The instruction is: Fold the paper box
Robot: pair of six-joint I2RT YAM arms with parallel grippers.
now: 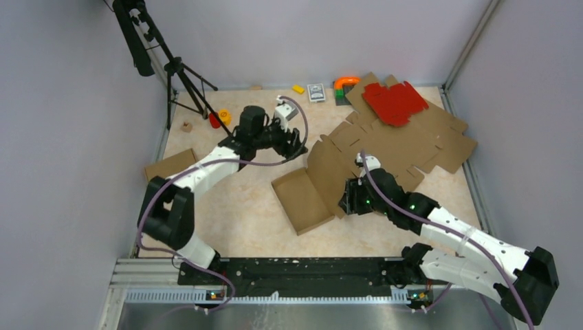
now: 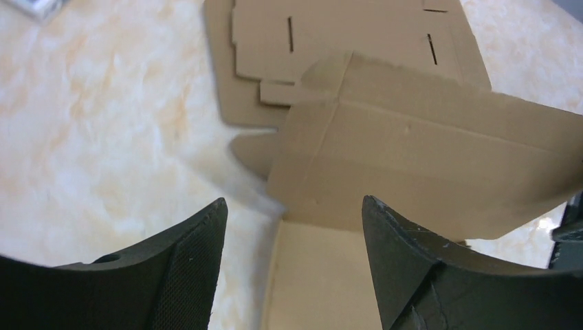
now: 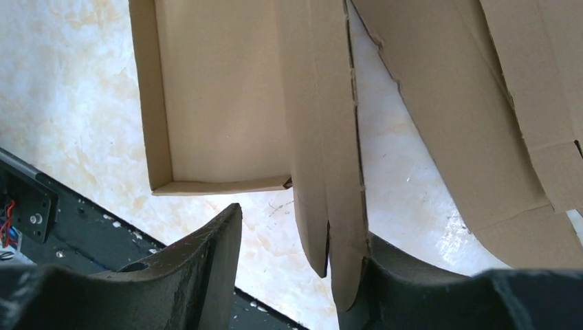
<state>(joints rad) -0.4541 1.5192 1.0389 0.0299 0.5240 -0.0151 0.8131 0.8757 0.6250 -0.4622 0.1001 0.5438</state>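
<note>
Paper box (image 1: 302, 199): half-formed; lay nearer you than the red sheet (image 1: 394, 102), to its left.
Left gripper (image 1: 297, 146): left of the red sheet; jaws released, empty.
Right gripper (image 1: 349, 199): nearer than the red sheet; jaws parted astride the flap (image 3: 330, 172), unclamped.
Risk: closing off-centre, you could have buckled the flap or dragged the box.

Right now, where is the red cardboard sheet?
In the top view, the red cardboard sheet lies at the far right of the table, on flat brown cardboard sheets.
</note>
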